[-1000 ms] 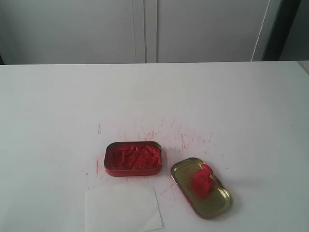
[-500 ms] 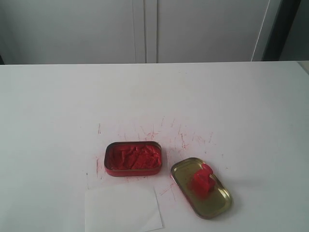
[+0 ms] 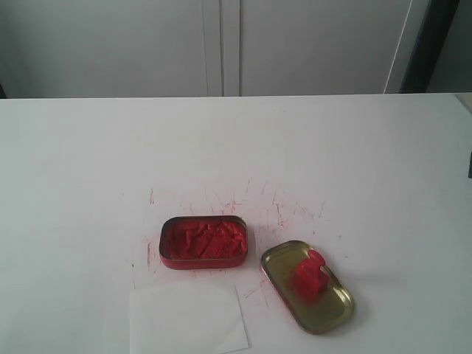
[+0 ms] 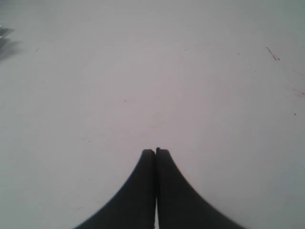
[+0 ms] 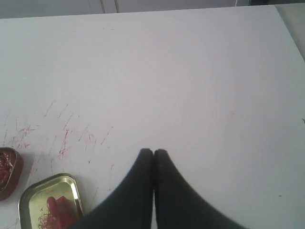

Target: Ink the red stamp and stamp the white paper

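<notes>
red stamp (image 3: pixel 308 276) lies in gold lid (image 3: pixel 335 313), just right of open ink tin (image 3: pixel 199 262); white paper (image 3: pixel 188 321) just in front of the tin. right claw (image 5: pixel 153 152) and left claw (image 4: pixel 155 151) pinched tight, empty. judgement: right claw should spread first, drop over the handle, pinch squarely, clear of the lid rim.

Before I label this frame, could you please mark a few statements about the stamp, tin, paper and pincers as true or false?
1. The red stamp sits in the gold lid. True.
2. The white paper has nothing on it. True.
3. The gold lid covers the ink tin. False: the tin stands open, with the lid beside it and apart from it.
4. The right pincer grips the red stamp. False: it is shut on nothing, away from the stamp.
5. The left pincer is shut. True.
</notes>
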